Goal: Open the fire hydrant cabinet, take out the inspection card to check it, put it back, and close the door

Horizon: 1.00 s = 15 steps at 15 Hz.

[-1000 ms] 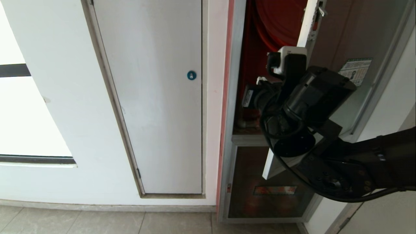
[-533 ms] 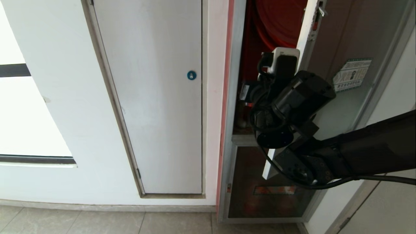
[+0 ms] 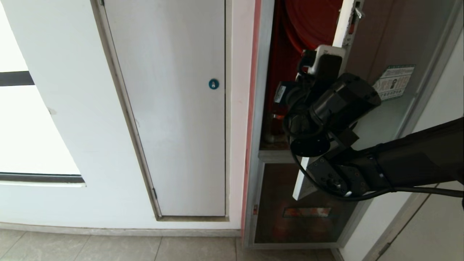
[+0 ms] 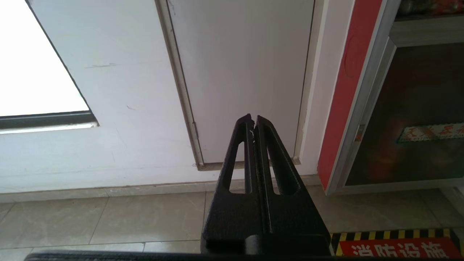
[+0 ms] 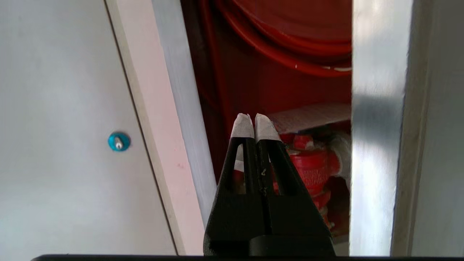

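Right gripper (image 5: 254,125) clenched on nothing at the door (image 5: 377,145) gap; inspection card (image 5: 311,117) atop valve (image 5: 311,163) looks thin, light, bendy, so pinch 1 free edge.

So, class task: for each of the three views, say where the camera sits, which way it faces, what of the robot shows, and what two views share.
Head view: on the head, looking down at the fire hydrant cabinet and its half-open door; the right arm shows.
Left wrist view: behind the shut left tool, facing the white panel and the floor.
Right wrist view: behind the shut right tool, facing the red valve and the inspection card.
Shared: the head and right wrist views both show the blue lock.
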Tool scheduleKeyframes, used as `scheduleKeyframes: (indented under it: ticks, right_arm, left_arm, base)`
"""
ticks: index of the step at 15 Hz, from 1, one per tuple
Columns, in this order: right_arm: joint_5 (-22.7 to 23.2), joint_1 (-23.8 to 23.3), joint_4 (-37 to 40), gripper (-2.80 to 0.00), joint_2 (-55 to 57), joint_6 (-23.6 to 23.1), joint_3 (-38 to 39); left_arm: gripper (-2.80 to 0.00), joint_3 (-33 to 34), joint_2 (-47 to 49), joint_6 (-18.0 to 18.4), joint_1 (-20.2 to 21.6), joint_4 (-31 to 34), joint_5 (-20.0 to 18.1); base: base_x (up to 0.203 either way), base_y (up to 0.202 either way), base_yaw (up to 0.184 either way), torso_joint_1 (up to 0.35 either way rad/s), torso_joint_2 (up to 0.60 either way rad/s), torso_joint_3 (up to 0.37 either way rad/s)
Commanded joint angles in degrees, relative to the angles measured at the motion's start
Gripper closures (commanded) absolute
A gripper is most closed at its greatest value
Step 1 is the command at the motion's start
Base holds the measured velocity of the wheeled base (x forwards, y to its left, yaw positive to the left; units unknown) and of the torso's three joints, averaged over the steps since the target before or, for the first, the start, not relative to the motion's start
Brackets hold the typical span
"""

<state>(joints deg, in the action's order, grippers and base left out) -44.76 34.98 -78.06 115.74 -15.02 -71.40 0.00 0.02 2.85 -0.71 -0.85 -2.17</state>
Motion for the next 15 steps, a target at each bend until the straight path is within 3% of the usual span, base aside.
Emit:
scheduleKeyframes:
  ticks: [1, 15]
  right_arm:
    - [-0.24, -0.88, -0.43, 0.00, -0.45, -0.13, -1.46]
    - [-0.24, -3.04, -0.52, 0.00, -2.76, -0.10, -1.02]
  left_arm:
    - [0.00, 0.70, -0.02, 0.05, 0.00, -0.03, -0.03]
    - [0.00, 0.70, -0.02, 0.05, 0.00, -0.03, -0.03]
  base:
    - [0.000, 0.000, 0.000, 0.000, 0.00, 0.000]
    - [0.000, 0.000, 0.000, 0.000, 0.00, 0.000]
